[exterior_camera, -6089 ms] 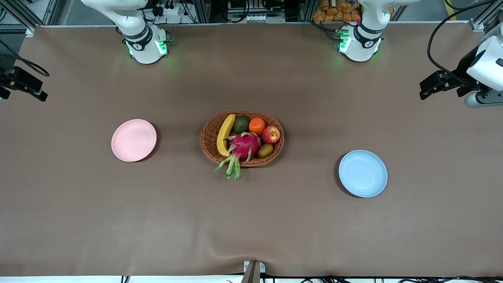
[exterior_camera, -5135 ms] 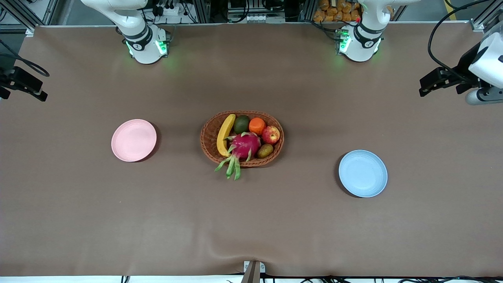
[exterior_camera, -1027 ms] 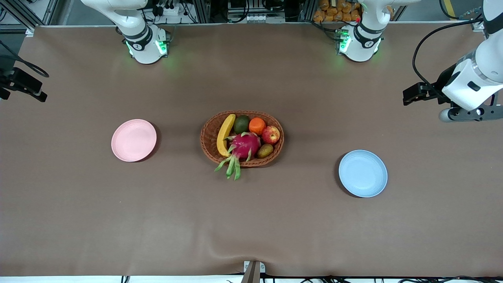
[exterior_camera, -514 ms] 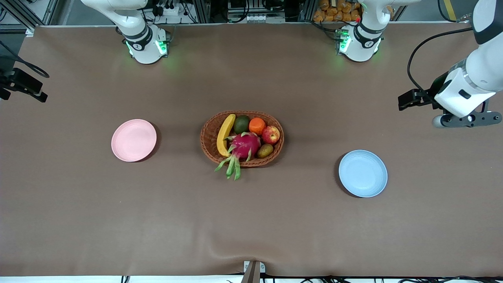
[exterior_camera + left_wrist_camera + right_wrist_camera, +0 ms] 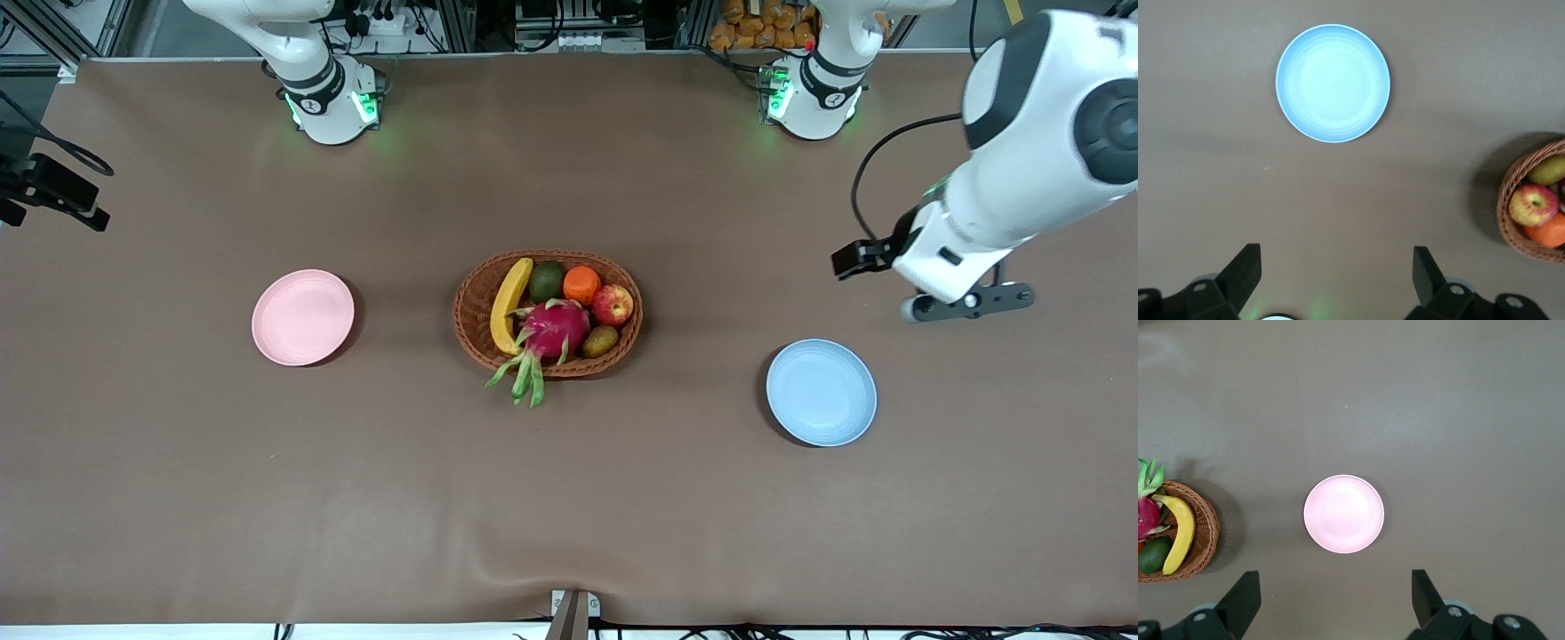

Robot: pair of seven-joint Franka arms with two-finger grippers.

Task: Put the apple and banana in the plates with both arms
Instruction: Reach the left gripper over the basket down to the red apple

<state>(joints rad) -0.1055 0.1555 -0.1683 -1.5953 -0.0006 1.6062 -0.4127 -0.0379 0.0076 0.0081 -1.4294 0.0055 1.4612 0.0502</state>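
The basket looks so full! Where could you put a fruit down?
Both plates are bare: the pink plate toward the right arm's end, the blue plate toward the left arm's. Bare table lies between each and the crowded basket.

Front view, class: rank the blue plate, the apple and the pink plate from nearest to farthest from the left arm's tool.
1. Blue plate, toward the left arm's end, closest to the left tool.
2. Apple, in the basket, mid-table.
3. Pink plate, toward the right arm's end.
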